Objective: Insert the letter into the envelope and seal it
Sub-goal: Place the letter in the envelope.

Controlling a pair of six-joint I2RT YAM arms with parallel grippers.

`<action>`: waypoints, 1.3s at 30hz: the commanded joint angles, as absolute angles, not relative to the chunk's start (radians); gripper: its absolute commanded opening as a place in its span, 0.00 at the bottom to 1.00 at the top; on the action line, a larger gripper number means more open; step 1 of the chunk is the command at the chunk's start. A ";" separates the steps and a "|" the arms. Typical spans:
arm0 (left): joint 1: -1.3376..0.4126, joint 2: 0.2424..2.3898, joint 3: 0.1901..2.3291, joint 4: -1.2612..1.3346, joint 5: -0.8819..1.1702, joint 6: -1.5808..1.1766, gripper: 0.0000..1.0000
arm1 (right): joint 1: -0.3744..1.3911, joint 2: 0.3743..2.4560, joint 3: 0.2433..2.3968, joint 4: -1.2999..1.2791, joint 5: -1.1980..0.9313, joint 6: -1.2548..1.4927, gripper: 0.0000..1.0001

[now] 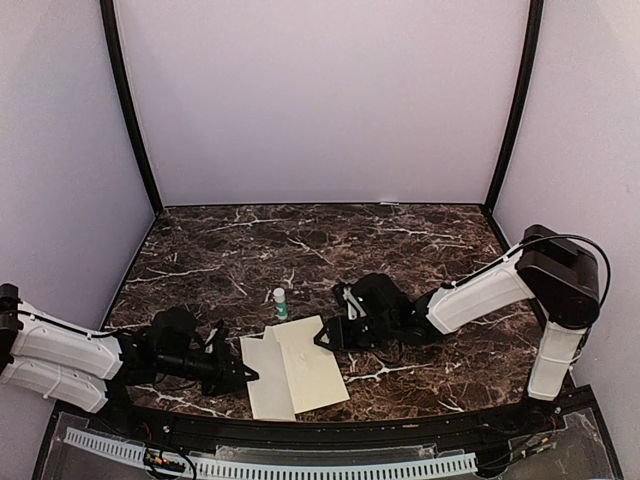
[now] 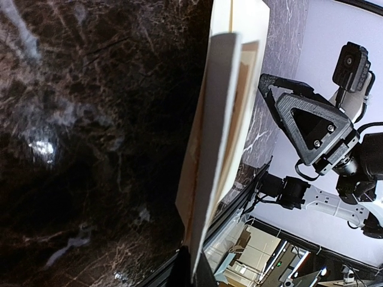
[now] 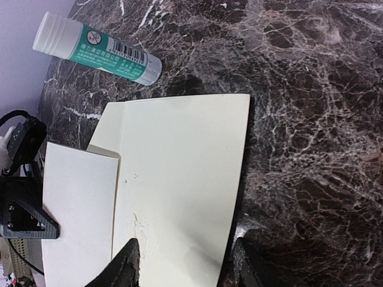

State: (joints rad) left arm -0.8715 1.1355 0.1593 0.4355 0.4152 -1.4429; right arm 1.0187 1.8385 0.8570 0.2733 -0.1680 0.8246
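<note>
The left pincer [image 1: 243, 375] is clamped shut on the letter [image 1: 268, 385] at its left edge; the right pincer [image 3: 187, 245] stands half open astride the envelope [image 1: 312, 365], gripping nothing. The two overlap on the table [image 1: 400, 250], midway along its near edge.

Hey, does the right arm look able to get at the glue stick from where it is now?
Probably yes. The glue stick stands just beyond the envelope, close to the right gripper, whose jaws are open, with nothing standing between them.
</note>
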 commanded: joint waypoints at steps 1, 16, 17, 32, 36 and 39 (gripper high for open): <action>-0.855 1.162 0.145 0.494 0.442 -1.426 0.00 | 1.032 1.869 0.872 0.260 -0.181 0.827 0.50; -0.811 1.248 0.163 0.529 0.474 -1.390 0.00 | 1.037 1.894 0.879 0.272 -0.201 0.829 0.50; -0.807 1.252 0.163 0.532 0.477 -1.388 0.00 | 1.039 1.896 0.880 0.272 -0.202 0.831 0.50; -0.781 1.318 0.169 0.613 0.492 -1.395 0.00 | 1.047 1.904 0.881 0.276 -0.210 0.833 0.49; -0.778 1.321 0.171 0.627 0.483 -1.398 0.00 | 1.049 1.905 0.879 0.284 -0.215 0.833 0.50; -0.774 1.335 0.172 0.648 0.479 -1.396 0.00 | 1.051 1.907 0.880 0.289 -0.224 0.836 0.50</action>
State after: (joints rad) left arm -0.7837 1.3186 0.1585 0.6029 0.4828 -1.4029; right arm 1.0298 1.8721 0.8772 0.3115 -0.1944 0.8246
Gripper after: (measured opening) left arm 0.005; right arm 0.495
